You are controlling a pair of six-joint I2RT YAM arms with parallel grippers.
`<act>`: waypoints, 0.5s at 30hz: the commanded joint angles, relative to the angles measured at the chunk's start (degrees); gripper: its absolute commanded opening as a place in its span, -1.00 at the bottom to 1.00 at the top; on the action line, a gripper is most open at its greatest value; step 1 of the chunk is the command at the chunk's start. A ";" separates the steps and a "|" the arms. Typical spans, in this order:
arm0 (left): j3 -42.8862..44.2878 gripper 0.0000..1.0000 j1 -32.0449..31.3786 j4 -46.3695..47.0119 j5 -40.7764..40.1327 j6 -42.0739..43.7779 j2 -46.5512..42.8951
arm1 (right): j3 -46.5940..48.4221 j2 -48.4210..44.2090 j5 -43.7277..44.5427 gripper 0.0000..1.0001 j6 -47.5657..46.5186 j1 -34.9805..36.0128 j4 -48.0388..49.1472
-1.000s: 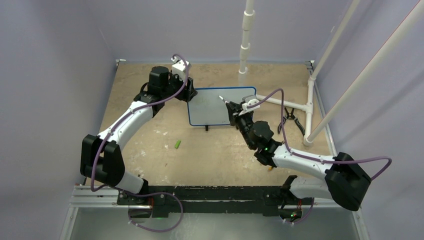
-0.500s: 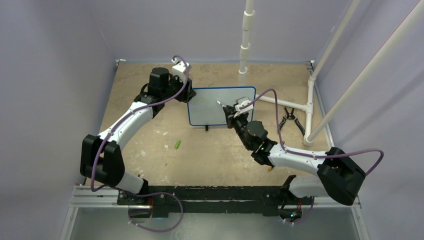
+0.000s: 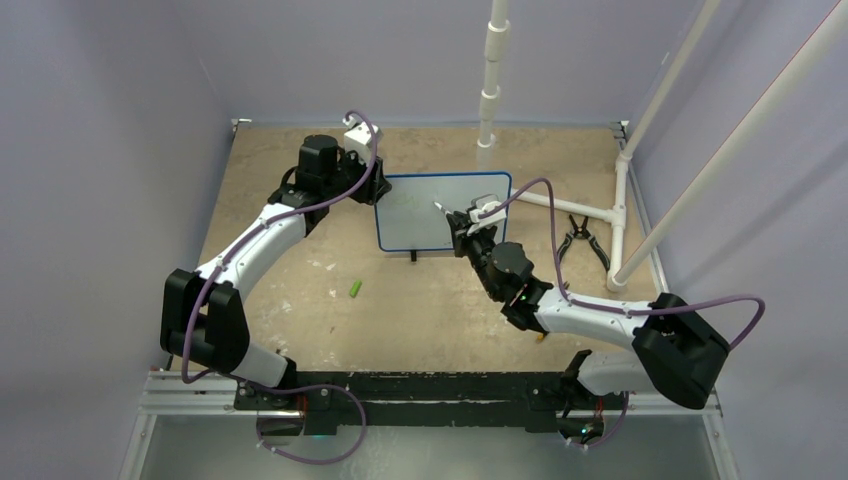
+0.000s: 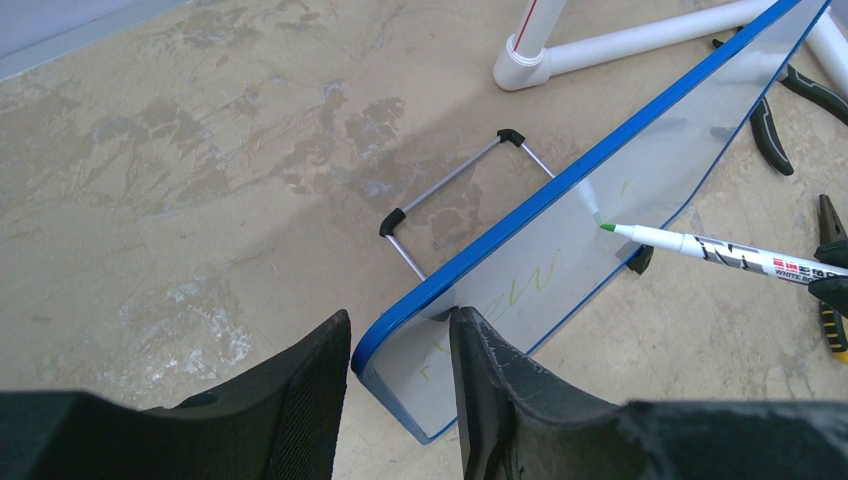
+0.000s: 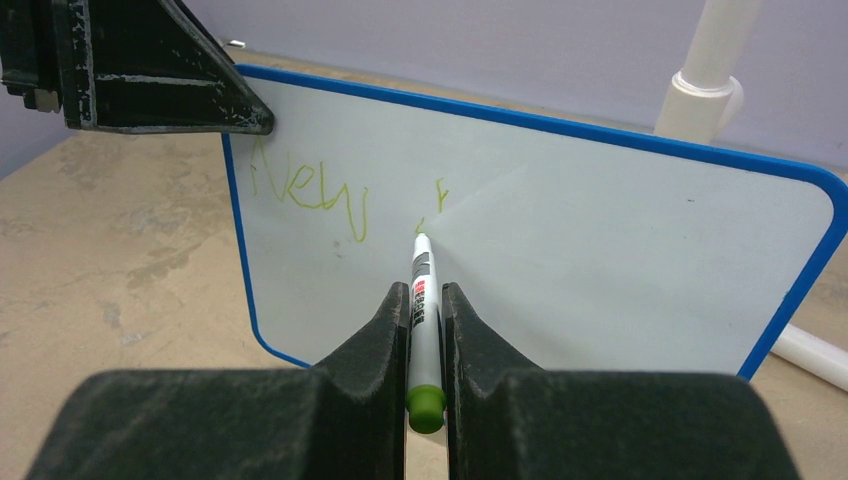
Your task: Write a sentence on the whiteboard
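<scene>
Small green cap (image 3: 355,289) lies alone on the tan table (image 3: 420,320), left of and nearer than the board.

Left gripper (image 4: 400,338): jaws closing around the left blue edge of the whiteboard (image 5: 600,250), one finger off each face, not yet holding it.

Whiteboard stands at the middle of the table toward the far side, upright and leaning back on a wire prop (image 4: 450,185) behind it.

The sentence (image 5: 310,195): "New" in thin green near the top-left corner, plus a short green stroke just to its right. Rest of the surface white.

Marker (image 5: 423,262): white barrel, green end, tip at the board face beside that stroke. Cannot tell whether it touches.

Right gripper (image 5: 425,295): jaws narrowed onto the marker barrel, gripping it from both sides, pointed at the board.

Pliers (image 3: 583,238) lie on the table right of the board, beside the white pipe frame (image 3: 560,205).
</scene>
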 commanded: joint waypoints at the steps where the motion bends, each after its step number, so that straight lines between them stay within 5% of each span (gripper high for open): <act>1: -0.15 -0.20 0.28 1.93 0.05 1.00 -1.49 | 0.93 -1.61 3.92 -1.00 -0.52 -0.23 1.63; 15: -0.08 -0.24 0.28 1.77 0.06 1.03 -1.58 | 1.22 -1.25 4.29 -1.00 -0.82 -0.14 1.20</act>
